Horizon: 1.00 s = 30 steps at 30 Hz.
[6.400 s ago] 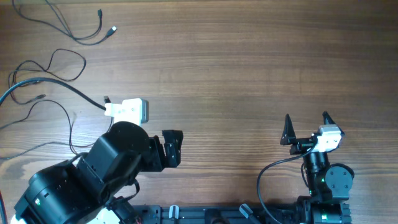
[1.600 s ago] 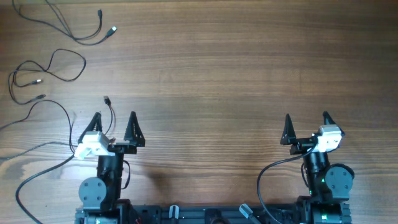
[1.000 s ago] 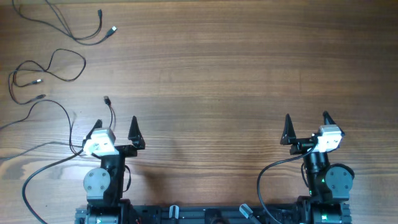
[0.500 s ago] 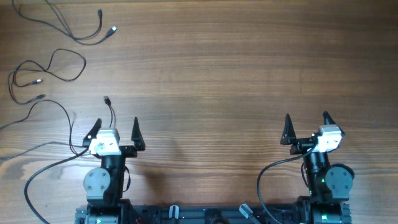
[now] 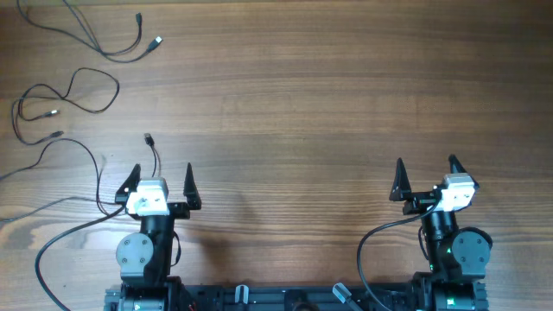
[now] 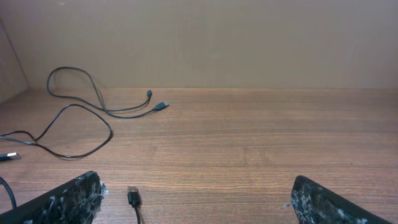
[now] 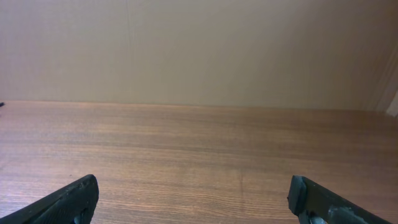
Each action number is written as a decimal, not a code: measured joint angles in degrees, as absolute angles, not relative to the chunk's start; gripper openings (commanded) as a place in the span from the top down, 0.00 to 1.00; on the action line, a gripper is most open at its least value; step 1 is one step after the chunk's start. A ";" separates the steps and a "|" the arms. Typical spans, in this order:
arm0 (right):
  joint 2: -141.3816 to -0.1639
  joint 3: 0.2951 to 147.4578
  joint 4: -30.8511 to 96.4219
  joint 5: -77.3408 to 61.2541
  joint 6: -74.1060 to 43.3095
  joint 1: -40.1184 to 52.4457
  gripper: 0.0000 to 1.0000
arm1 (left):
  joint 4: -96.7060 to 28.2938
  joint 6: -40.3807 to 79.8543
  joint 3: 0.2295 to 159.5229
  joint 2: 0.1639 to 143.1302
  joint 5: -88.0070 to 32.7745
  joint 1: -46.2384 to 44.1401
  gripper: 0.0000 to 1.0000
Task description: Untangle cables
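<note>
Both arms are raised at the near edge of the worktop (image 5: 302, 104). The left claw (image 5: 162, 169) is spread wide with nothing in it, and the right claw (image 5: 425, 164) is just as wide apart, also empty. The cables (image 5: 155, 41) lie loose in the far left corner, looping down the left side. One strand ends in a small plug (image 5: 149, 138) just ahead of the left claw, not touching it. The right claw faces bare wood, well apart from every cord.

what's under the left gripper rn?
Under the left gripper: bare table and one thin cable, its plug just ahead of the open jaws. The cord runs back beneath the gripper; its path there is hidden.
</note>
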State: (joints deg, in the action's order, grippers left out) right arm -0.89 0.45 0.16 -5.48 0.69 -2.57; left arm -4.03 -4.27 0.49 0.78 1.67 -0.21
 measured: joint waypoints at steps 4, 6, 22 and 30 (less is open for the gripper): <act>-0.89 0.45 0.16 -5.48 0.69 -2.57 0.00 | -4.01 -2.87 0.49 0.78 2.31 -0.21 0.00; -0.89 0.45 0.16 -5.48 0.69 -2.57 0.00 | -4.01 -2.26 0.49 0.78 2.35 -0.21 0.00; -0.89 0.45 0.16 -5.48 0.71 -2.57 0.00 | -3.99 -1.39 0.47 0.78 2.55 -0.21 0.00; -0.89 0.45 0.16 -5.48 0.69 -2.57 0.00 | -3.90 -1.39 0.49 0.78 2.57 -0.21 0.00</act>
State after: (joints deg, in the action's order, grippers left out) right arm -0.89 0.45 0.16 -5.48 0.69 -2.57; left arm -3.90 -1.39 0.49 0.78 2.57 -0.21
